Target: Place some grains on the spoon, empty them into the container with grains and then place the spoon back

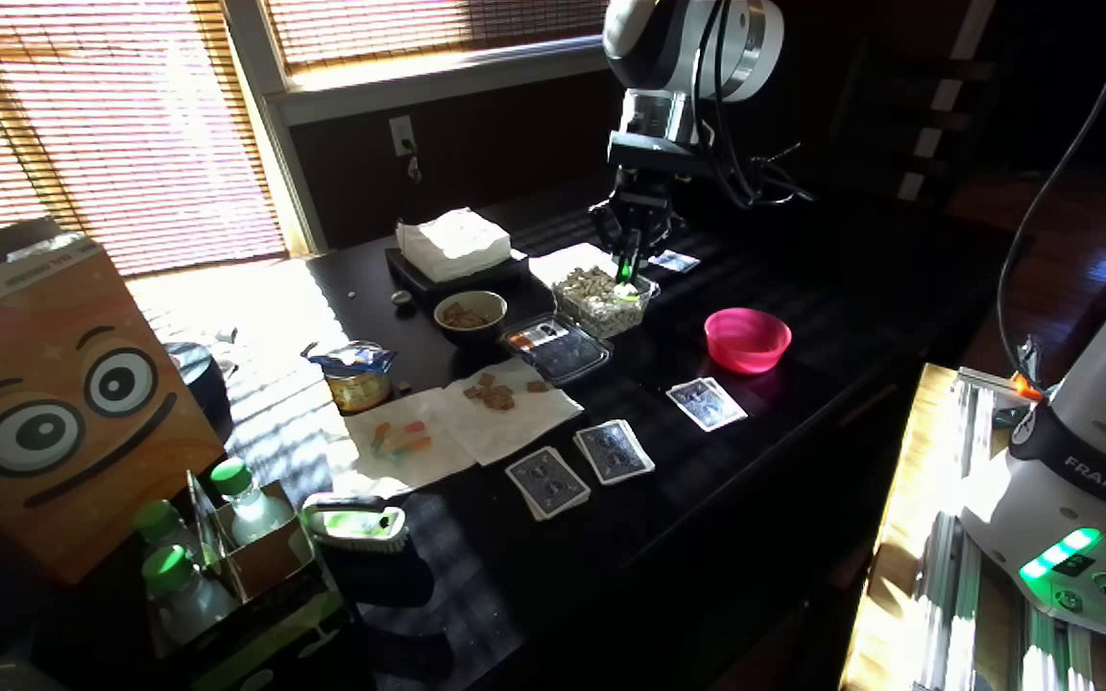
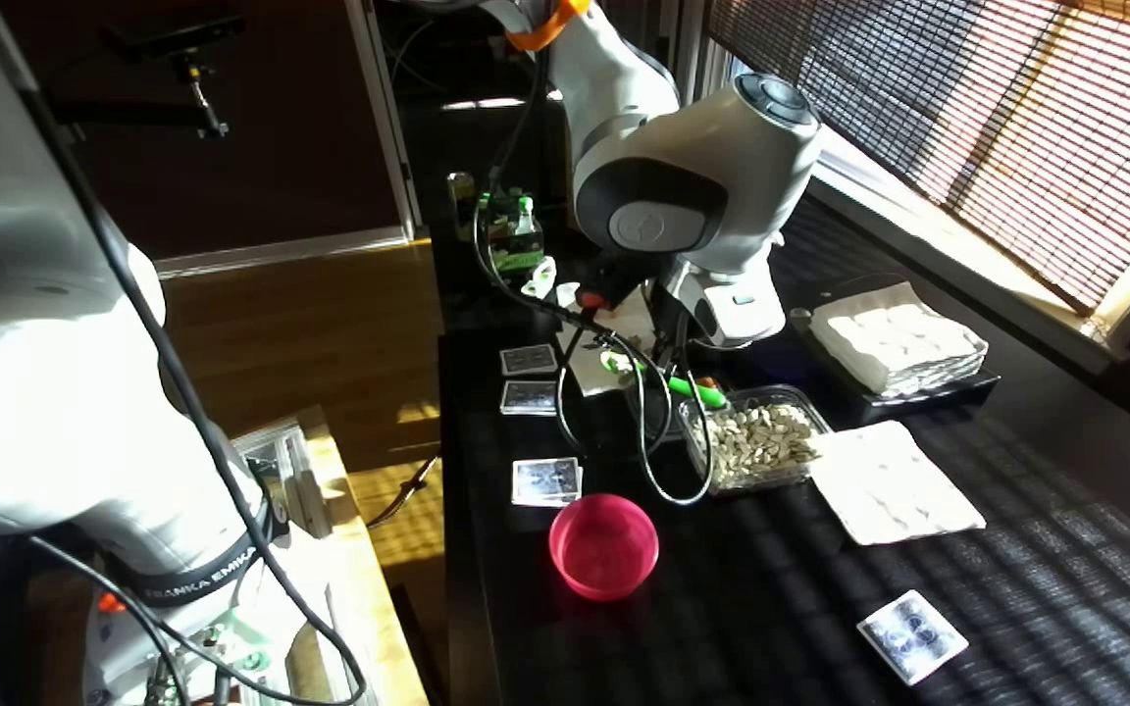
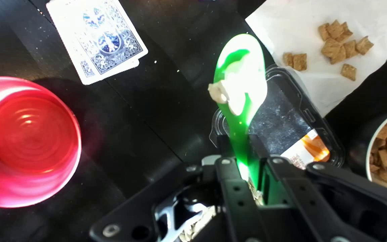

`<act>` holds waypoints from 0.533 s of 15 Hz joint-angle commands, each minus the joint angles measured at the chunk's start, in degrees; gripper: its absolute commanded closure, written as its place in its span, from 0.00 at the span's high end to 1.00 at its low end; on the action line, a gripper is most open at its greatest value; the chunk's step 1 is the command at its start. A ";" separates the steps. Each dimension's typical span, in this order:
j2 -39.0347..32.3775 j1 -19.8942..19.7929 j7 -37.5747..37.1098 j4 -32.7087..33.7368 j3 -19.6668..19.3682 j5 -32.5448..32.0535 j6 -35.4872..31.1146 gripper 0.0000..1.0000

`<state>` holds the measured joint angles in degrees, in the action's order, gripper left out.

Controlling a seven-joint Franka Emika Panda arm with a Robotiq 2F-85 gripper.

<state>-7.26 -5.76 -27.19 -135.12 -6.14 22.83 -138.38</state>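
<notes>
Wrist view: one bright green spoon (image 3: 238, 126), pale grains (image 3: 217, 93) on its head, pinched in the gripper (image 3: 242, 147); one pink bowl (image 3: 29, 137) left, one cereal bowl (image 3: 370, 158) right. In an exterior view we count one grain tray (image 2: 761, 479) near the spoon, four card piles (image 2: 529, 397).

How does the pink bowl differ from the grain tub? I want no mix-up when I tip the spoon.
Shape: the pink bowl is round, while the grain tub is squarish. Look: the bowl is bright pink; the tub is see-through and looks wider. Contents: the tub holds pale grains; the bowl shows its bare inside. Both stand open-topped on the black table.
</notes>
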 commanded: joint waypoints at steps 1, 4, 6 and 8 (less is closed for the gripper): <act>-0.27 -0.62 2.93 0.31 -0.02 3.20 -2.75 0.04; -0.32 -1.50 6.50 0.64 0.19 8.02 -7.24 0.04; -1.08 -2.01 8.69 1.22 0.26 10.99 -10.03 0.04; -2.02 -2.49 10.78 1.87 0.35 13.89 -13.35 0.04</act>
<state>-7.46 -7.37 -20.11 -134.72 -6.20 31.90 -147.82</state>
